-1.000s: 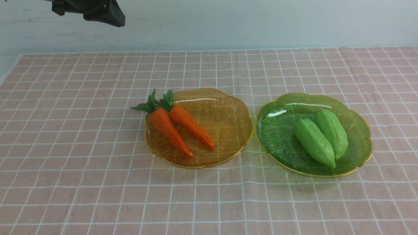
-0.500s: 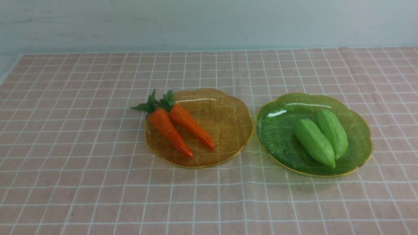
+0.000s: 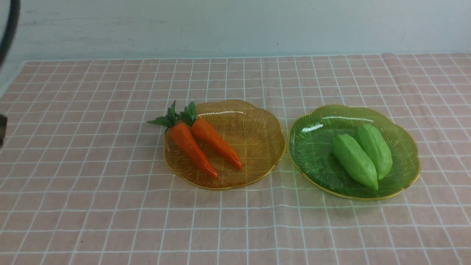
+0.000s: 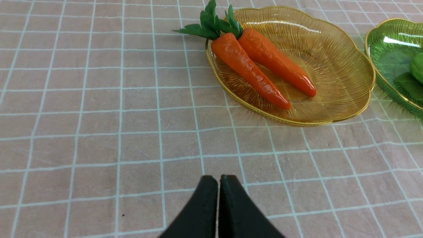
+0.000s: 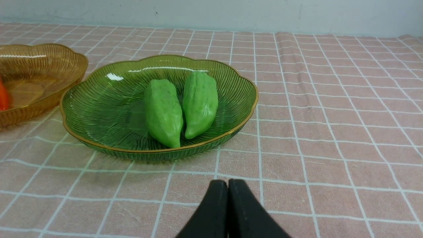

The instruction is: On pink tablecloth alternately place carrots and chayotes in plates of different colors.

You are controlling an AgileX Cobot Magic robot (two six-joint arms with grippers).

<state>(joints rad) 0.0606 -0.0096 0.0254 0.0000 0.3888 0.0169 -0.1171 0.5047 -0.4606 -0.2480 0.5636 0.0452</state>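
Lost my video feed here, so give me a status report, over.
Left gripper and right gripper shut, empty. Both carrots in amber plate, both chayotes in green plate. Nothing in the way.

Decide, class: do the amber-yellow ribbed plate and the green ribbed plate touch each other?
Touching. The left wrist view shows no gap between the rims of the amber-yellow ribbed plate and the green ribbed plate.
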